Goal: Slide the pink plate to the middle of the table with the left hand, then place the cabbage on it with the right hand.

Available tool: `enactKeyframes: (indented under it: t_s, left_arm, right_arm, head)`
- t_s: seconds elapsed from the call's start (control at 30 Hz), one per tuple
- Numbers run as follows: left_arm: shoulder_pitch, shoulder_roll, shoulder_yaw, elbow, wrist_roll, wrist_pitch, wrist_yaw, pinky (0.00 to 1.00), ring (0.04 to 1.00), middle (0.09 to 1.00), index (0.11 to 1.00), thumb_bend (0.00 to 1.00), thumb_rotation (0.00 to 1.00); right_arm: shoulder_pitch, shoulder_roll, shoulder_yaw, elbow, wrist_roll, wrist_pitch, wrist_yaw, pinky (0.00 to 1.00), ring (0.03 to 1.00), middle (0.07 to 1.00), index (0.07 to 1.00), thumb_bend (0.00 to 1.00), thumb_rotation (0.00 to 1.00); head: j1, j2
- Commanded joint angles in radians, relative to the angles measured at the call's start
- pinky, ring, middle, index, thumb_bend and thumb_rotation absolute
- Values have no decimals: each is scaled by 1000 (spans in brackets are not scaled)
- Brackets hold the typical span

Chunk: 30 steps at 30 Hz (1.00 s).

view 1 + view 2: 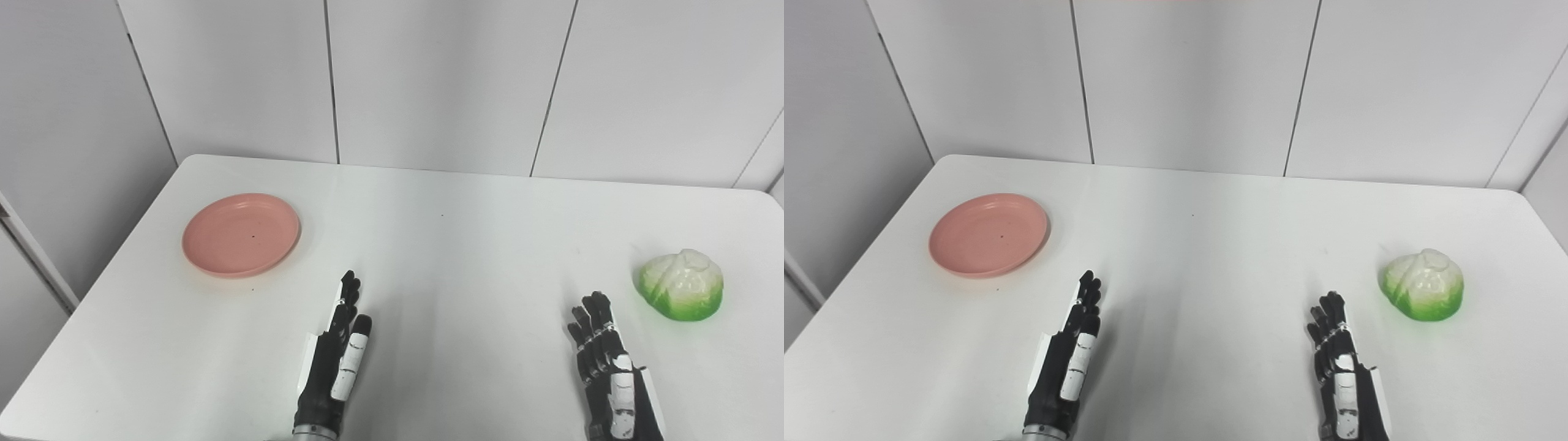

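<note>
The pink plate (241, 234) lies empty on the left side of the white table (441, 245). A green and white cabbage (682, 285) rests near the right edge. My left hand (335, 361) hovers low over the table near the front, to the right of and below the plate, open with fingers stretched forward and holding nothing. Open too is my right hand (606, 367), at the front right, a short way left of and nearer than the cabbage, touching nothing.
Grey wall panels (429, 79) stand behind the table's far edge. The table's left edge runs diagonally close beside the plate (988, 234). The cabbage (1424, 293) sits close to the right edge.
</note>
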Motion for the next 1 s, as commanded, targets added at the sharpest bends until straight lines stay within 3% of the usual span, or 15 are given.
enactKeyframes:
  t_s: [0.0, 0.07, 0.17, 0.23, 0.33, 0.4, 0.53, 0.7, 0.8, 0.97]
  left_arm:
    - [18, 16, 13, 18, -29, -73, 10, 1000, 1000, 1000, 1000, 729, 992]
    - [8, 15, 26, 17, -51, -107, 12, 1000, 997, 1000, 1000, 696, 979]
    - [-4, 15, 43, -17, -94, -97, 0, 1000, 998, 1000, 1000, 709, 954]
    - [-16, 20, 52, -35, -119, -90, -8, 1000, 1000, 1000, 1000, 737, 955]
    - [-43, 24, 71, -84, -184, -37, -22, 1000, 987, 988, 993, 854, 909]
    - [-65, 33, 79, -104, -204, -24, -30, 976, 968, 974, 987, 862, 896]
    - [-152, 72, 107, -144, -217, 1, -49, 895, 929, 946, 968, 877, 894]
    - [-271, 133, 152, -152, -227, 44, -48, 915, 899, 897, 903, 899, 881]
    - [-336, 179, 184, -134, -232, 78, -50, 945, 905, 909, 935, 946, 895]
    - [-451, 249, 254, -52, -283, 96, -46, 895, 895, 901, 896, 997, 886]
  right_arm:
    - [35, -8, 2, 39, -8, -13, -11, 1000, 974, 995, 983, 837, 974]
    - [30, -3, 1, 51, -7, -19, -14, 1000, 970, 986, 974, 835, 969]
    - [27, -3, 3, 62, -6, -25, -17, 1000, 971, 981, 968, 844, 956]
    - [26, -5, 6, 67, -6, -28, -17, 1000, 974, 983, 968, 848, 952]
    - [27, -10, 8, 74, 1, -30, -14, 999, 970, 982, 967, 855, 944]
    - [28, -11, 9, 76, 4, -29, -13, 998, 968, 981, 966, 858, 941]
    - [28, -11, 3, 71, 9, -27, -19, 986, 962, 980, 958, 862, 942]
    - [30, -6, 0, 68, 20, -22, -24, 987, 964, 974, 950, 859, 939]
    - [31, 0, 2, 66, 23, -17, -26, 978, 958, 966, 942, 866, 926]
    - [31, 3, 10, 63, 14, -16, -29, 969, 957, 965, 937, 867, 929]
  head:
    - [-11, -7]
    - [-22, -18]
    - [-27, -24]
    - [-31, -30]
    - [-35, -36]
    - [-35, -36]
    - [-35, -32]
    - [-40, -24]
    - [-47, -22]
    - [-50, -19]
